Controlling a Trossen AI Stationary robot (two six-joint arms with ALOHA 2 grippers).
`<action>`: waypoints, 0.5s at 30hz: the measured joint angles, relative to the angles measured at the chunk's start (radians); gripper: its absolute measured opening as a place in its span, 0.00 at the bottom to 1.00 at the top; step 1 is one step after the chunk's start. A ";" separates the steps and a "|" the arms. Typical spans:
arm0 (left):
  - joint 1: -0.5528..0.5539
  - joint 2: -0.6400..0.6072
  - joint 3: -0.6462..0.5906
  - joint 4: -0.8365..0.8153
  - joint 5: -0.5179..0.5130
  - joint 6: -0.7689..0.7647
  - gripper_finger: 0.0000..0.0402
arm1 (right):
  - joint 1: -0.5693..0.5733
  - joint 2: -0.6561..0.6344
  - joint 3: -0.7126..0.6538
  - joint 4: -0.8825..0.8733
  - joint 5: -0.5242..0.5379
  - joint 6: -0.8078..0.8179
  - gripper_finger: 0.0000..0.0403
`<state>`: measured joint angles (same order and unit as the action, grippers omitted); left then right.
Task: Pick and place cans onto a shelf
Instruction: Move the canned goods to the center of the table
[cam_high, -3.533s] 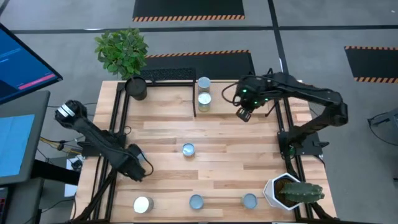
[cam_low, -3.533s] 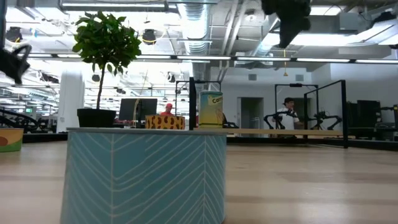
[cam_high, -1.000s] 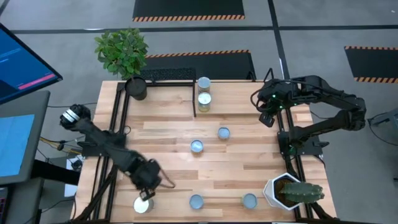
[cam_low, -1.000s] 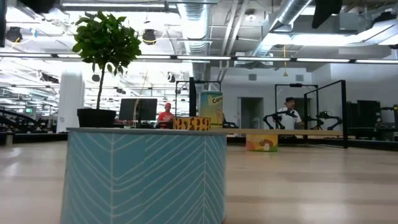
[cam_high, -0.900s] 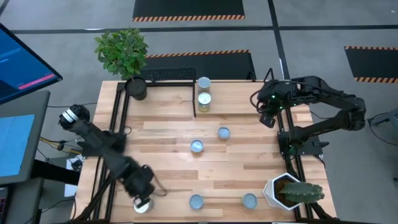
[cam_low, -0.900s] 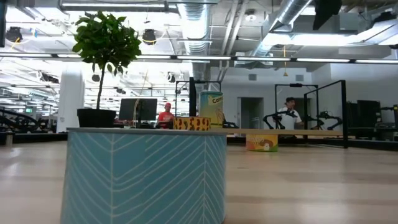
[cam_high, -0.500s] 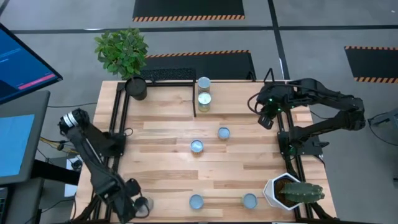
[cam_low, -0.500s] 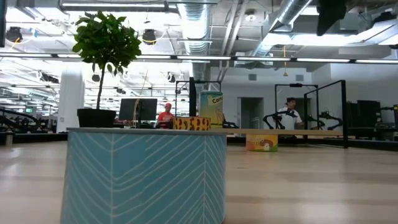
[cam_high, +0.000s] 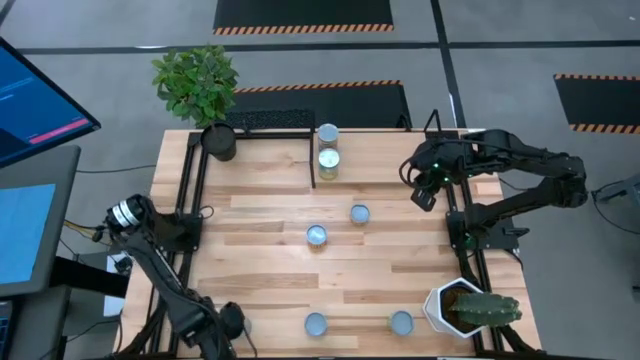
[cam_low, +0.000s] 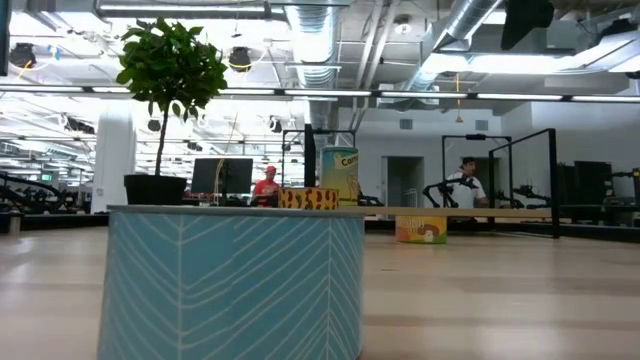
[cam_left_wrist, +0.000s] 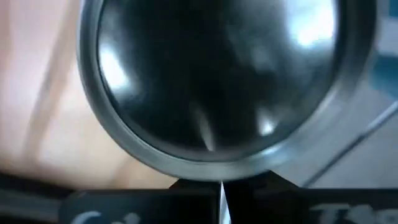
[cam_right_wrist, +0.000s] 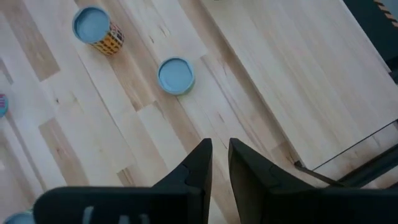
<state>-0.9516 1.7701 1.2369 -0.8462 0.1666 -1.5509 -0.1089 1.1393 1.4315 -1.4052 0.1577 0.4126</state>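
Observation:
My left gripper (cam_high: 225, 326) is at the table's front left corner, right over a can that it almost hides. In the left wrist view that can's silvery round top (cam_left_wrist: 217, 81) fills the picture, just past my shut fingers. My right gripper (cam_high: 424, 193) hangs part open and empty, high over the table's right side. Two cans (cam_high: 327, 132) (cam_high: 327, 160) stand on the shelf's wooden board (cam_high: 270, 165) at the far side. Two pale-blue-topped cans (cam_high: 360, 213) (cam_high: 317, 235) stand mid-table, and two more (cam_high: 315, 323) (cam_high: 400, 323) stand near the front edge. My left gripper points down at the front-left can's top, its shut fingertips by the rim (cam_left_wrist: 217, 177). I cannot tell whether they touch it. The can stands upright on the table.
A black plant pot (cam_high: 219, 142) stands at the far left. A white cactus pot (cam_high: 455, 305) stands at the front right. Black frame rods (cam_high: 183, 215) run along both table sides. The low view is half filled by a teal can (cam_low: 235, 285).
My left gripper has swung toward the table's near edge and come down over the front-left can, which it now covers. The two mid-table cans have moved; the others have stayed where they were.

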 joint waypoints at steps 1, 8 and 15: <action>0.018 0.001 0.000 -0.007 -0.044 0.015 0.00 | 0.000 0.000 0.000 0.000 0.000 0.000 0.19; 0.257 0.000 0.000 -0.009 -0.345 0.273 0.00 | -0.005 0.000 0.001 0.000 0.001 0.000 0.19; 0.491 -0.012 0.007 0.100 -0.418 0.554 0.00 | -0.004 -0.001 0.002 -0.025 0.001 -0.002 0.19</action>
<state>-0.4604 1.7580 1.2435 -0.7457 -0.2515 -0.9966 -0.1131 1.1386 1.4330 -1.4303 0.1585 0.4107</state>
